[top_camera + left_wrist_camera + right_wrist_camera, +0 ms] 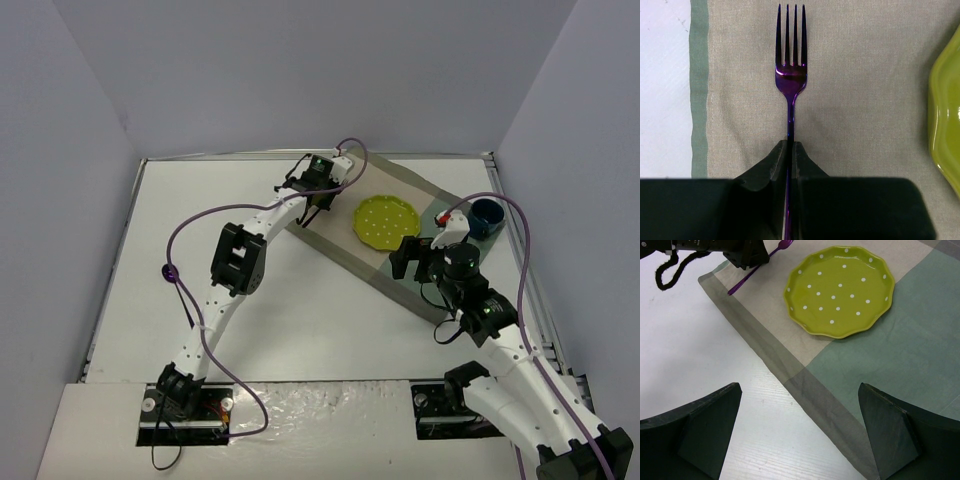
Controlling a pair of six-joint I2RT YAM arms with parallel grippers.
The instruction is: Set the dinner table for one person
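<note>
Left end effector [790, 146] has its 2 fingers pressed together on the handle of a purple fork [790, 75], pinching it low on the stem. The 4 tines point away from the wrist over the beige cloth. Whether the fork touches the cloth cannot be told.

Right end effector [799, 390] is spread wide and grips nothing. It hangs over the near edge of the placemat [920, 340], where cloth meets bare white surface.

A yellow-green plate [385, 222] with white dots and a scalloped rim sits flat on the placemat, its face bare. The fork is just to its left, apart from the rim. A dark blue cup [487, 215] stands upright by the right end of the placemat, close to the right edge of the tabletop. Its inside looks dark and its contents cannot be made out.

The tabletop [200, 200] is a large white rectangle with thin metal edging. It fills the floor of the enclosure and carries everything else. The placemat lies askew on its far right part, beige in the middle with green bands and corner patches.

Purple cables [180, 240] loop alongside both arms. The right arm reaches in beside the cup and hides part of the placemat's right end in the overhead view.
</note>
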